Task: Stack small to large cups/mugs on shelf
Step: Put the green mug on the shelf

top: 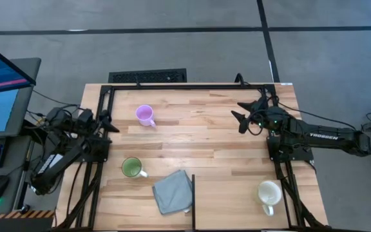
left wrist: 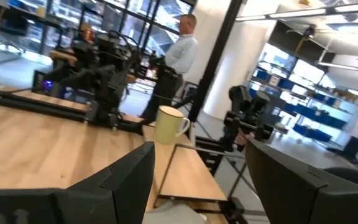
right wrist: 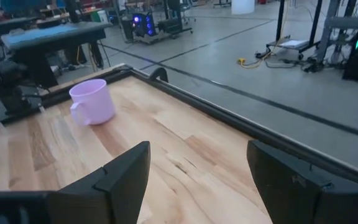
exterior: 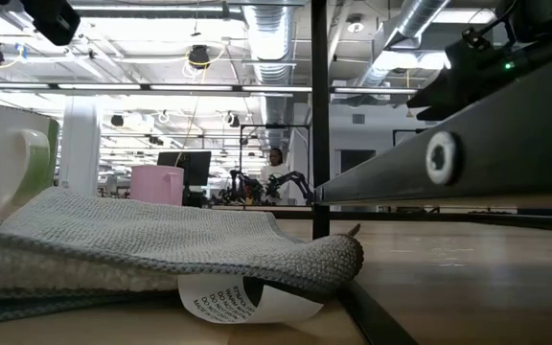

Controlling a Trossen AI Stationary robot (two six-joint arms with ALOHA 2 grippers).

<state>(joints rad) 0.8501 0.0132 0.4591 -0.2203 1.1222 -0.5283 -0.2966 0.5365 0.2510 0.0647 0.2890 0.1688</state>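
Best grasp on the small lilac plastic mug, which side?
Judging by pose: the lilac plastic mug stands upright, mouth open, handle toward the table's near-right. Pinch the rim wall from above, opposite the handle. The open right gripper faces it across bare wooden tabletop.

1. The wooden tabletop (top: 192,138) has three mugs and a cloth on it.
2. The purple mug (top: 145,115) stands near the far edge.
3. The green mug (top: 132,167) stands nearer the front, just beside the grey cloth (top: 173,191).
4. The white mug (top: 269,193) stands in the front corner on the right side.
5. The left gripper (top: 105,122) waits at the left edge.
6. The right gripper (top: 241,113) hangs over the far right part, its fingers spread apart.
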